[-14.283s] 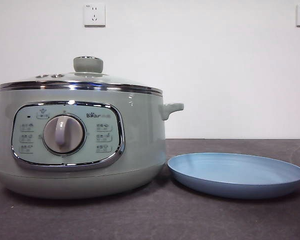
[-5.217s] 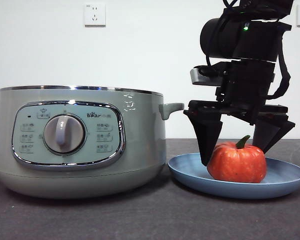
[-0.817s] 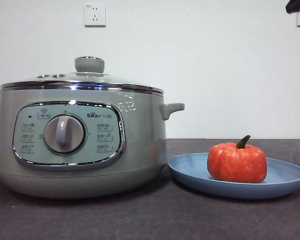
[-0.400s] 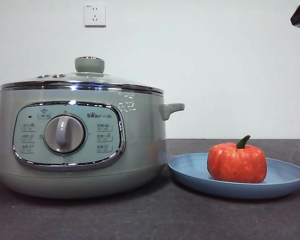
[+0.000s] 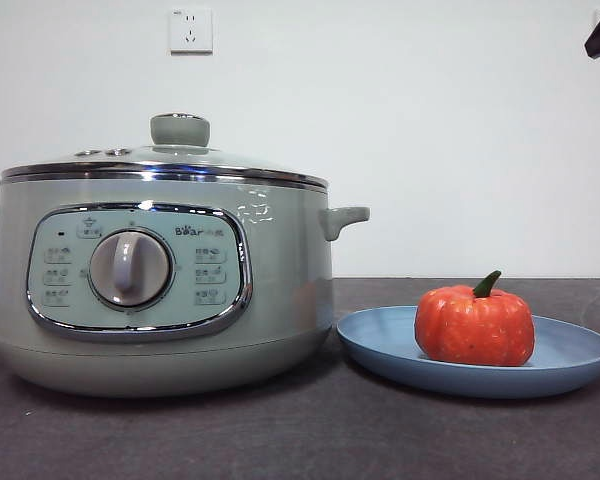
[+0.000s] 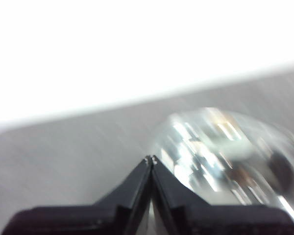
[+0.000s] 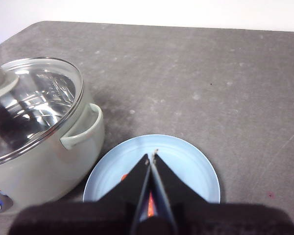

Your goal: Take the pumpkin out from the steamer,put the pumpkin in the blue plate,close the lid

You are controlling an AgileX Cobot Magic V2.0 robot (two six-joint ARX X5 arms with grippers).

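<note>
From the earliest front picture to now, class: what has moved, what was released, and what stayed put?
The pumpkin has come to rest on the blue plate, let go by a gripper that has pulled away. The lid, off partway through, is back on the steamer. Both the left gripper and right gripper are shut, holding nothing. Steamer and plate stayed put.

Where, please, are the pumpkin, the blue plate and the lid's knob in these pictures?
pumpkin (image 5: 474, 328): front view, middle of its orange ribbed body.
blue plate (image 5: 375, 340): front view, bare inner surface near its rim, beside the steamer.
lid's knob (image 5: 179, 130): front view, middle of the pale green knob.
</note>
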